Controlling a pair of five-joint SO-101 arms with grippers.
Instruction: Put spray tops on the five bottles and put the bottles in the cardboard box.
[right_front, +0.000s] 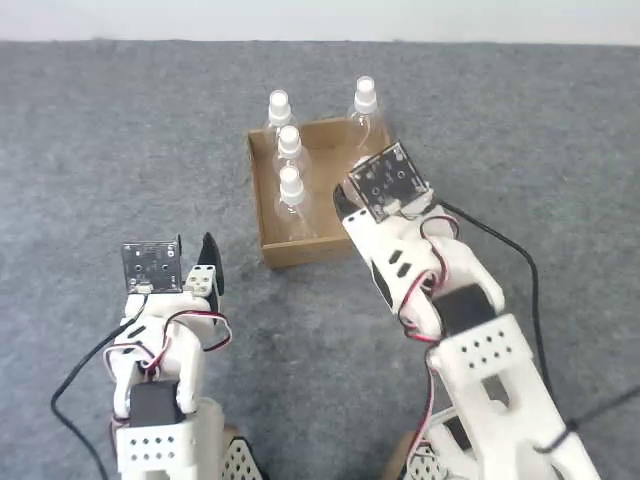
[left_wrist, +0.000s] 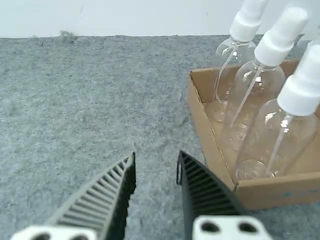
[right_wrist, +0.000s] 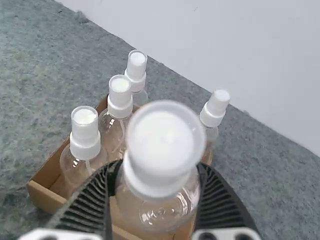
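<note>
Bottles stand in the cardboard box, just beside the right end effector. Left end effector is a little open and empty, box nearby. Right one grips the last bottle over the box; next, I think, lower it into a free spot, then let go.

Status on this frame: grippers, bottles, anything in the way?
Left gripper open, beside the cardboard box. Right gripper shut on capped bottle over the box. Four other capped bottles upright at the box; nothing blocking.
</note>
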